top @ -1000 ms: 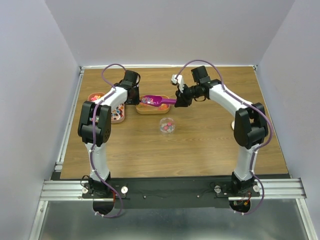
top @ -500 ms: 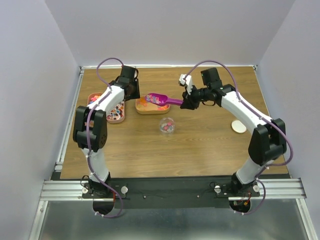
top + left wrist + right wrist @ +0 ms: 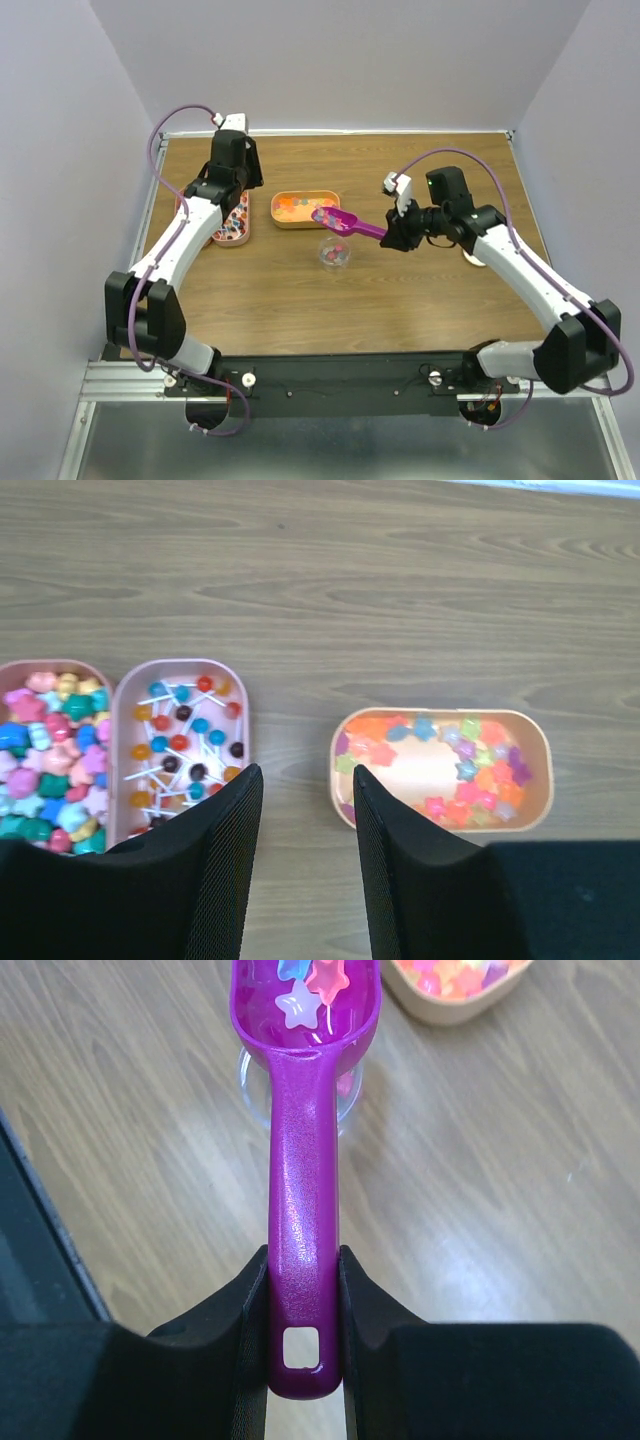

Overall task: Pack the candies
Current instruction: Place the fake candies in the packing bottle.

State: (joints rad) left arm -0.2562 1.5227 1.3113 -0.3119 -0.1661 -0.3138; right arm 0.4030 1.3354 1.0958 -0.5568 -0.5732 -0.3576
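Observation:
The candies are small multicoloured stars. Several lie in the peach tray (image 3: 305, 208) (image 3: 345, 770), and a few sit in the bowl of the magenta scoop (image 3: 340, 221) (image 3: 305, 1110). My right gripper (image 3: 393, 237) (image 3: 303, 1252) is shut on the scoop's handle and holds the bowl above a small clear cup (image 3: 334, 252) (image 3: 352, 1095) with some candies inside. My left gripper (image 3: 308, 772) stands open and empty above bare wood, between the lollipop tray (image 3: 238, 705) and the star tray. In the top view it is under its wrist (image 3: 232, 165).
Two peach trays stand at the back left: one with lollipops (image 3: 234, 224), one with chunky mixed sweets (image 3: 60, 670). A white round lid (image 3: 478, 256) lies partly under my right arm. Walls enclose the table on three sides.
My left gripper has opened and risen from beside the star tray. My right arm has carried the loaded scoop out of that tray, forward to over the clear cup.

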